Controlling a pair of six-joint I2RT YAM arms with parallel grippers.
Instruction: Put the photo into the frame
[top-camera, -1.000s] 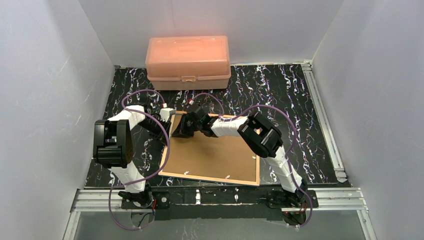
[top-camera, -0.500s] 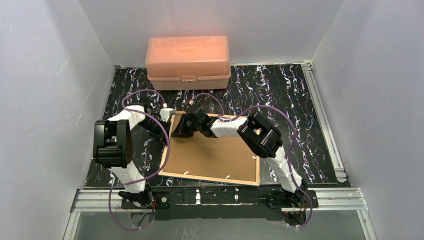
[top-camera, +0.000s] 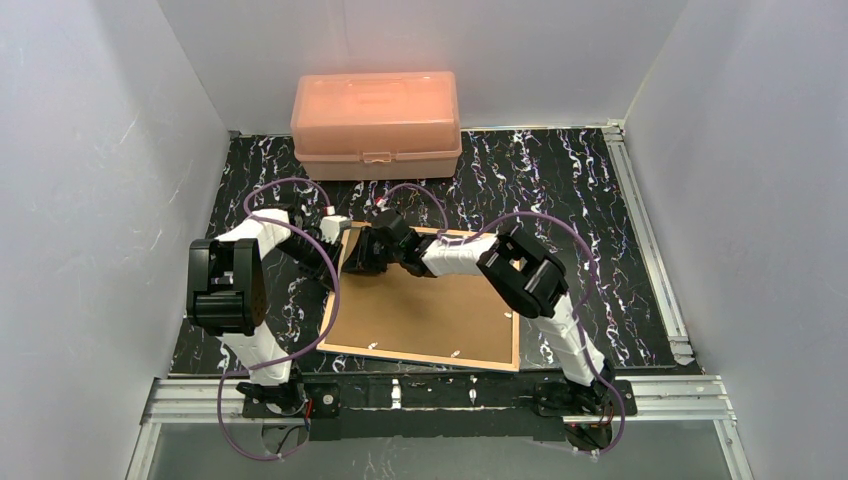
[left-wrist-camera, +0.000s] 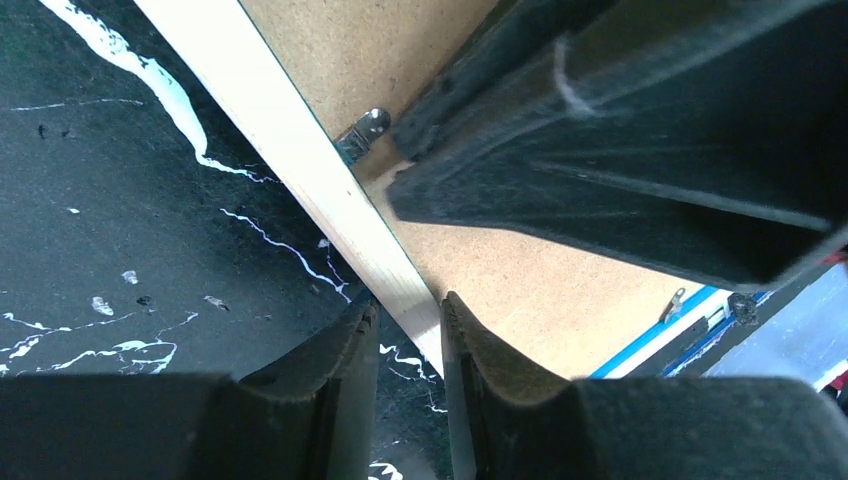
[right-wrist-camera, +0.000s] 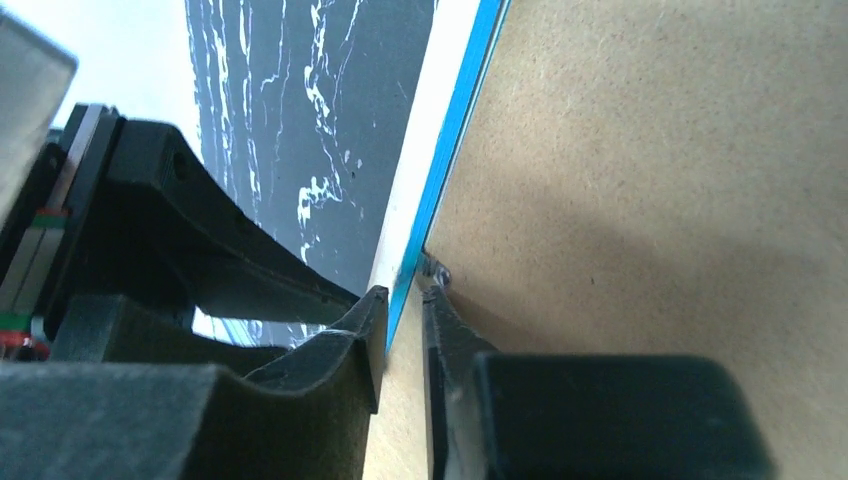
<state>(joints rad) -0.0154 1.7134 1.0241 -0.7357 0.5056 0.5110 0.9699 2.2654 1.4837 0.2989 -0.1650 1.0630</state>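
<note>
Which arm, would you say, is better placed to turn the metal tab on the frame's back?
Right, probably: the right claw sits beside the tab; the left claw merely straddles the frame.

No writing, label or number can be read in any view. The frame (top-camera: 430, 315) back and the box (top-camera: 376, 110) show no legible marks.

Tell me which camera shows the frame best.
Top external: the frame lies back-up with nearly its whole outline visible. Left wrist shows only a wooden edge strip and backing; right wrist only the blue edge and backing.
</note>
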